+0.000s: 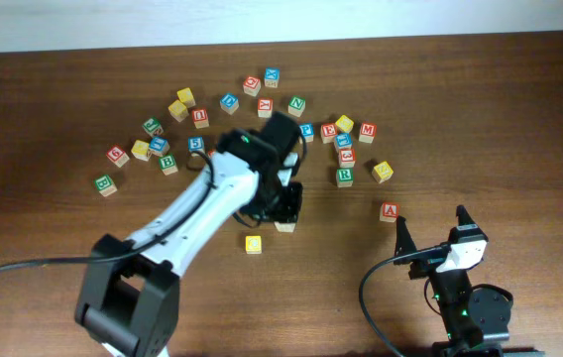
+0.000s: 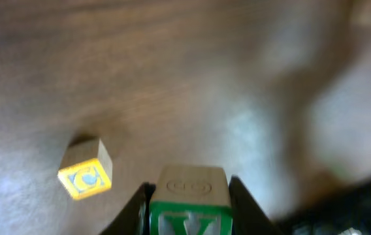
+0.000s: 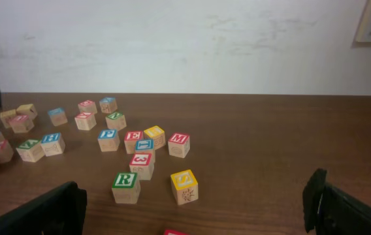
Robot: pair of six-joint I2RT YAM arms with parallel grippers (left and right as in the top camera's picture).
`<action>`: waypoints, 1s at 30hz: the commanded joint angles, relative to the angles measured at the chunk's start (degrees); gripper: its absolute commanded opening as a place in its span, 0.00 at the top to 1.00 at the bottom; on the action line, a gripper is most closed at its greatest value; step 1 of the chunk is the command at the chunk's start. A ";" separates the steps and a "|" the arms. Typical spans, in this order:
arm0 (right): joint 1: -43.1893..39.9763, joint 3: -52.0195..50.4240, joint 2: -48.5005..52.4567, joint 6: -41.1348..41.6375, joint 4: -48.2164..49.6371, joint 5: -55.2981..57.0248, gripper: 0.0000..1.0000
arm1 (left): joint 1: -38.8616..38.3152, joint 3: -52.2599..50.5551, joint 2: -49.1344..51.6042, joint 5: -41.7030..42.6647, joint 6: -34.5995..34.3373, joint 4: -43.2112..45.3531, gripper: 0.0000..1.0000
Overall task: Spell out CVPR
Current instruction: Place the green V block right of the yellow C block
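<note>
Green V (image 2: 189, 189), clamped in the left tool (image 2: 190, 212) — set down crooked, it could knock the nearby C (image 2: 85, 176); right tool (image 1: 433, 228) gapes.

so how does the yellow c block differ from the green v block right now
The yellow c block lies free on the table; the green v block is clamped in the left hand. The c block's letter face has a yellow border, the v block's a green one. In the left wrist view the c block sits turned at an angle, the v block square on. Both are small wooden letter cubes.
</note>
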 commanded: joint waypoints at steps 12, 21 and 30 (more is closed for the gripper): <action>-0.55 -0.31 -0.39 0.39 -0.33 0.09 0.02 | -8.13 -16.50 -0.57 -18.40 -20.24 17.07 0.77; -0.55 -0.31 -0.39 0.39 -0.33 0.09 0.02 | -8.13 -17.05 -0.57 -18.73 -20.26 16.55 0.77; -0.55 -0.31 -0.39 0.39 -0.33 0.09 0.02 | -8.13 -17.05 -0.57 -18.80 -20.26 15.30 0.76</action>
